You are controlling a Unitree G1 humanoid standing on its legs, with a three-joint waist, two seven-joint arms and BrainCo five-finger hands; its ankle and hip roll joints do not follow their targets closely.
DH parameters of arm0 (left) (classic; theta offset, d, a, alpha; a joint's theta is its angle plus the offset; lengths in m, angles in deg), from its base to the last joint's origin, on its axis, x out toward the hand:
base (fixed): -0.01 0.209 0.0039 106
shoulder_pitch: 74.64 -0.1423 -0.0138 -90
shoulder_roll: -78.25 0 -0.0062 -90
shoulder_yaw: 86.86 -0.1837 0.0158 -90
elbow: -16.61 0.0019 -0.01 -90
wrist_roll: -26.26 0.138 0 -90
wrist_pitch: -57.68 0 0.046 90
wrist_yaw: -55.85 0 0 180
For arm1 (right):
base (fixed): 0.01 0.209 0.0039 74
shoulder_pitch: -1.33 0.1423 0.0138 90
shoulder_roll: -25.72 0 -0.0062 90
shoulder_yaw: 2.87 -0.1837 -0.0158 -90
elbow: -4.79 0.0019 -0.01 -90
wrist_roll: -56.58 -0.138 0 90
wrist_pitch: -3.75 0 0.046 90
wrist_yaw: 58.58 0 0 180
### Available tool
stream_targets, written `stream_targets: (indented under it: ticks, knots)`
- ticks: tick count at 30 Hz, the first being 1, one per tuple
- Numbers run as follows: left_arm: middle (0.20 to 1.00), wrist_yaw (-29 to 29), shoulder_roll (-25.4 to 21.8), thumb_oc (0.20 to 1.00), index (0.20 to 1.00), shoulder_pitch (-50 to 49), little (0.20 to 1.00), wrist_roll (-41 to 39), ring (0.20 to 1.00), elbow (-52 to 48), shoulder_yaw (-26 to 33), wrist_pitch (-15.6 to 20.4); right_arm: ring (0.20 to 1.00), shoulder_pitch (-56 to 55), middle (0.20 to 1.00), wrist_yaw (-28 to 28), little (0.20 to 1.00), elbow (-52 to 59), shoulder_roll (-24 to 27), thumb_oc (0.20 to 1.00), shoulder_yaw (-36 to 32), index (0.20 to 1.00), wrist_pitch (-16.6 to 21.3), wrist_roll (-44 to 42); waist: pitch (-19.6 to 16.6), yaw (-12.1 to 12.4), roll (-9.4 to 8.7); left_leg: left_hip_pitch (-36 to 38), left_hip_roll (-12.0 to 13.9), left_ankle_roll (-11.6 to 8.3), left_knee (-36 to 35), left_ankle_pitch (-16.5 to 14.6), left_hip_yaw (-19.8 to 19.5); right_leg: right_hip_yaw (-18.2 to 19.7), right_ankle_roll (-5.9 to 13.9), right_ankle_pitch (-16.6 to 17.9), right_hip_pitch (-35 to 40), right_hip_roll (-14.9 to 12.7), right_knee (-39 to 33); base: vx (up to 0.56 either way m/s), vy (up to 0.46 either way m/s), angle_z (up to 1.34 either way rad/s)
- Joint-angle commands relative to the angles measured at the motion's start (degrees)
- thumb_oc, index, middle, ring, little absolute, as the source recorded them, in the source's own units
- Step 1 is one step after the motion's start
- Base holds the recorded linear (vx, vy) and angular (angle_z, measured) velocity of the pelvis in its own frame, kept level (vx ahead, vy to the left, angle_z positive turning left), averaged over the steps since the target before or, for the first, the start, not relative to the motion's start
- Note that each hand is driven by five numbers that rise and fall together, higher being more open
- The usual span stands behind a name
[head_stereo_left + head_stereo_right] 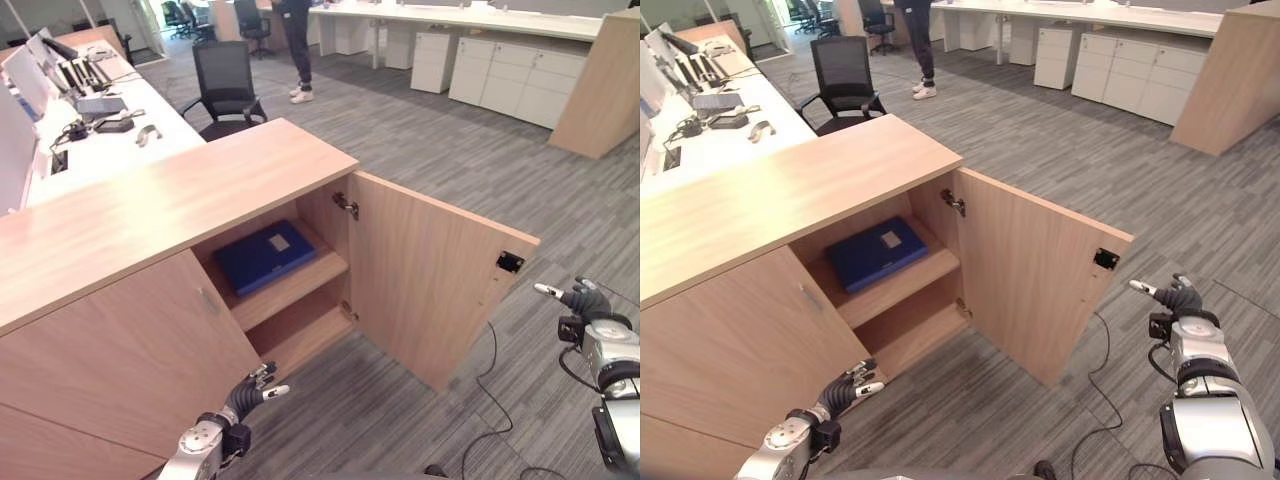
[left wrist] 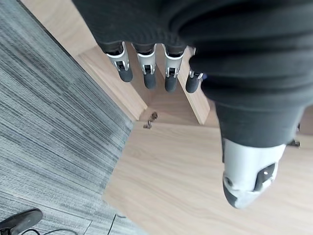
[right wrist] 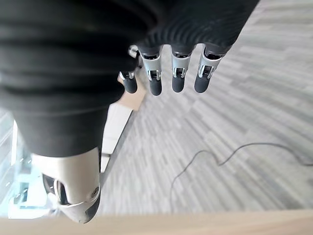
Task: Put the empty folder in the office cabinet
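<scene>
Folder (image 1: 264, 255): a flat, rectangular blue one with a pale label on its cover is seen lying on the upper shelf (image 1: 290, 287) of the open compartment of the cabinet (image 1: 150, 215). It is laid flat, slightly skewed, and is touched by neither hand. The cabinet is made of light wood-grain board with a smooth, broad top; its door (image 1: 425, 290) is swung wide open, and a small metal hinge (image 1: 346, 206) is fixed at the inner edge. A dark latch plate (image 1: 510, 262) is set near the door's outer upper corner. A lower shelf is seen beneath the folder's shelf.

The left hand (image 1: 248, 391) is held low in front of the closed cabinet panel, its fingers (image 2: 146, 66) extended and loosely spread, nothing being gripped. The right hand (image 1: 580, 298) is held out past the door's free edge, well apart from it, its fingers (image 3: 177, 71) likewise straight and empty.

The floor is covered with grey striped carpet (image 1: 480, 180). A white desk (image 1: 110, 140) with monitors and small devices is placed behind the cabinet, a black office chair (image 1: 225, 85) beside it. White drawer units (image 1: 500, 75) are lined along the far side, and a person's legs (image 1: 298, 50) are seen standing near them.
</scene>
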Motion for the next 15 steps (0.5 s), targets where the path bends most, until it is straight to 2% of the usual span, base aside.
stream_targets:
  ticks: [1, 7, 15]
  knots:
    - [1.0, 1.08, -2.78, 1.0, 1.0, 1.94, 1.0, -1.04, 1.0, -2.9, -2.65, 1.8, 1.0, 7.27, 1.0, 0.26, 1.0, -3.64, 0.36, 1.0, 2.81, 1.0, 1.74, -3.19, 0.22, -0.07, -1.99, -2.81, -3.05, 1.77, 1.12, 1.08, -2.57, -5.64, -1.29, -12.87, 6.41, 4.73, 0.47, 0.01, 0.011, 0.25]
    - [1.0, 1.2, -3.39, 1.0, 1.0, 1.26, 1.0, -1.91, 1.0, -4.58, -3.34, 1.29, 1.0, 10.93, 1.0, 0.41, 1.0, -4.26, -2.62, 1.0, 3.78, 1.0, 1.51, -5.59, 0.05, 1.42, -1.89, -3.47, -3.3, 1.62, 0.91, 1.38, -3.87, -6.97, -1.37, -12.89, 6.87, 4.62, 0.45, 0.0, 0.007, 0.12]
    - [1.0, 0.87, -3.77, 1.0, 1.0, 1.46, 1.0, -2.06, 1.0, -5.68, -4.01, 1.23, 1.0, 11.34, 1.0, 0.3, 1.0, -3.42, -10.46, 1.0, 6.82, 1.0, 1.15, -4.61, 0.06, 2.34, -1.45, -3.83, -3.73, 1.72, 0.75, 1.63, -4.7, -7.78, -1.53, -12.93, 7.05, 4.51, 0.45, 0.0, 0.0, 0.0]
